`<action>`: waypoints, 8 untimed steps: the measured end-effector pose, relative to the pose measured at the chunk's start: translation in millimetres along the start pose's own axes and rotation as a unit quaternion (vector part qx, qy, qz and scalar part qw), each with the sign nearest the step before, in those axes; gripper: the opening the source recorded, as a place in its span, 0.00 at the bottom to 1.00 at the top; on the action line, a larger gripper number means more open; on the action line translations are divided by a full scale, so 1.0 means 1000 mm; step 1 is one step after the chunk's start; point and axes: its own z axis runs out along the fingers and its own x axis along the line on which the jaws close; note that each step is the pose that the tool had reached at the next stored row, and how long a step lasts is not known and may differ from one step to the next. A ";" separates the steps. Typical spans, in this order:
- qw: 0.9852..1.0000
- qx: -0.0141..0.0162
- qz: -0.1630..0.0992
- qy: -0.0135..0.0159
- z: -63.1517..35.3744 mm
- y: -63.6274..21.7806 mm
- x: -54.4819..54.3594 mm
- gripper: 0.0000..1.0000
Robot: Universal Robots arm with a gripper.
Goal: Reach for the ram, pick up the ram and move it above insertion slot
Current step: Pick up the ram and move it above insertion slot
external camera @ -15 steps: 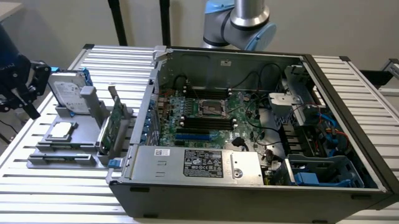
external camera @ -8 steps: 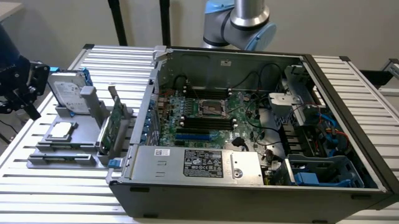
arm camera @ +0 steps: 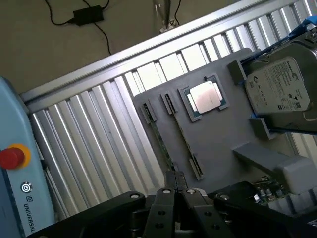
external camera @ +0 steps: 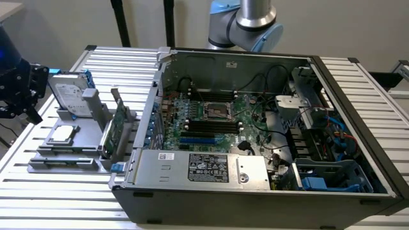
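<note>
The ram (arm camera: 159,141) on edge in gray holder (arm camera: 218,136), just beyond pressed-together tool (arm camera: 174,176)

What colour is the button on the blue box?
The button is red with a yellow ring, clearest in the wrist view.

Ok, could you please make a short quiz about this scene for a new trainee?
1. True or false: the end effector holds the ram.
2. What lies on the grey holder between the ram and the hard drive? A) a processor chip B) a fan C) a cable
3. Fill in: the computer case has its side ___, so the motherboard shows.
Key: 1 false; 2 A; 3 open.
</note>
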 end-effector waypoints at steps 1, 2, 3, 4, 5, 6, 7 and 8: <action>1.000 0.000 -0.009 0.000 0.0003 0.0000 0.000 0.11; 1.000 0.000 -0.018 0.001 0.0007 0.0000 0.000 0.11; 1.000 0.000 -0.027 0.001 0.0011 0.0000 0.000 0.11; 0.999 0.000 -0.036 0.001 0.0014 -0.0001 0.000 0.11; 0.999 0.000 -0.045 0.002 0.0018 0.0000 0.000 0.11; 0.999 0.000 -0.054 0.002 0.0022 -0.0001 0.000 0.11; 0.998 0.000 -0.063 0.002 0.0026 -0.0001 0.000 0.11; 0.997 0.000 -0.073 0.003 0.0032 -0.0001 0.000 0.11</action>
